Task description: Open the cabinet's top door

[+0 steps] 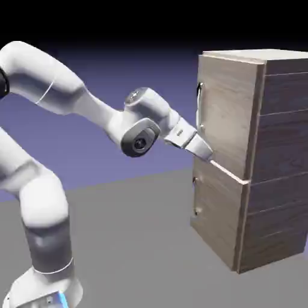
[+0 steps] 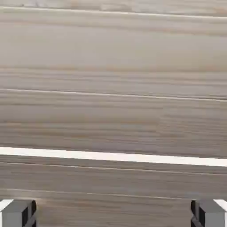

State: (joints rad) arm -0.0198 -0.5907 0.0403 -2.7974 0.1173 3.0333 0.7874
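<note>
White and jointed, the arm (image 1: 142,123) spans the exterior view from its left edge to the centre, over a grey floor (image 1: 129,240). The fingers (image 2: 113,213) stand wide apart, nothing between them, near the seam below the top door (image 1: 228,114). That door, shut, fills the upper right, its handle (image 1: 200,107) at its left edge. The step looks like the approach; the next move likely calls for rising to the bar and hooking it. Behind lies a blue-violet backdrop (image 1: 129,72).
</note>
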